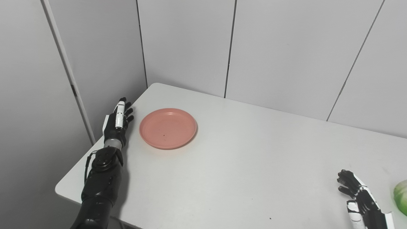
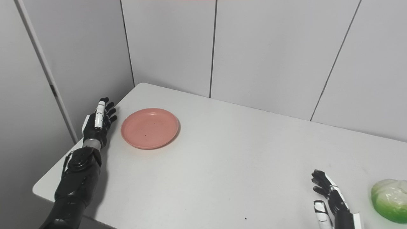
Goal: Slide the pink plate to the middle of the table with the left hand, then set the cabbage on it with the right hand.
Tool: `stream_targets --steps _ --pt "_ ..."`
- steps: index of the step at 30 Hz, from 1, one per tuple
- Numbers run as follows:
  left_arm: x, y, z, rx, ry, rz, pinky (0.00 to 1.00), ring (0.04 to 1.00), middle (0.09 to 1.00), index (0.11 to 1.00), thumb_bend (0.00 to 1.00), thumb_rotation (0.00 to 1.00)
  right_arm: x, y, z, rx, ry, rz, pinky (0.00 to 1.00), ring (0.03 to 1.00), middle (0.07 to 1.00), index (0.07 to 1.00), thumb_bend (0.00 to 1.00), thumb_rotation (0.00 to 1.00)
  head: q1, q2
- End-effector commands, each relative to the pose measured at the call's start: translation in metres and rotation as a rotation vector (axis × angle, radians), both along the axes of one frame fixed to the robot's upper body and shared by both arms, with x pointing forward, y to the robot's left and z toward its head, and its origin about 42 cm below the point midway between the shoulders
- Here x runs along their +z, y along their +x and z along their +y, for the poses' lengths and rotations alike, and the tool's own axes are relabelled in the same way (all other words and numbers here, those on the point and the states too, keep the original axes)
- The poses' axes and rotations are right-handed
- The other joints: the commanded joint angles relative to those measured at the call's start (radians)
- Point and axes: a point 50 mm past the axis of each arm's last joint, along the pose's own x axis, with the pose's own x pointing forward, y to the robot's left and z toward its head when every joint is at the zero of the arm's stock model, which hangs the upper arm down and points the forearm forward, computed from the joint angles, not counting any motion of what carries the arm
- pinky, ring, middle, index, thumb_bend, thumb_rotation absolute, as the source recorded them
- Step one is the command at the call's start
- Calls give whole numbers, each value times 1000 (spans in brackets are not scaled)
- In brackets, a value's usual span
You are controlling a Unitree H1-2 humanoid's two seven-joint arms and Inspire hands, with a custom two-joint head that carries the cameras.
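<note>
Pale wall panels are closing in a white table (image 1: pixel 241 165) at its far corner. The left hand (image 1: pixel 118 122), fingers spread and holding nothing, is waiting just beside the pink plate (image 1: pixel 168 128), apparently placed to push it toward the centre. The plate is lying empty. The right hand (image 2: pixel 330 197), fingers loosely apart, is resting near the cabbage (image 2: pixel 390 203) at the table's right edge.
</note>
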Motion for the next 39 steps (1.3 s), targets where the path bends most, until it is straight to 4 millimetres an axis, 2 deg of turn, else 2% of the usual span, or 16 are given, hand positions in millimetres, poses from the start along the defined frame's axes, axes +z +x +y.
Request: stream_targets --steps 1,9,20,25,39 --pt "36 19 10 -7 60 -92 907 927 933 928 432 1000 -14 1 -22 -53 -40 74 783 813 819 817 338 1000 -2 1" --pt "29 24 8 -3 6 -72 896 920 926 921 398 1000 -14 1 -23 -45 -44 61 772 806 816 815 314 1000 -8 10" --pt "10 32 3 -51 -24 -12 921 936 938 934 421 1000 -12 0 -22 -45 -41 65 772 812 819 815 312 1000 -16 20" --pt "5 35 -9 -95 -34 10 891 907 919 898 413 1000 -13 0 -22 -41 -40 53 768 809 816 813 293 1000 -27 28" --pt "-2 41 -37 -222 -55 50 902 913 923 913 432 964 -12 0 -16 -39 -47 55 747 795 810 811 319 1000 -59 46"
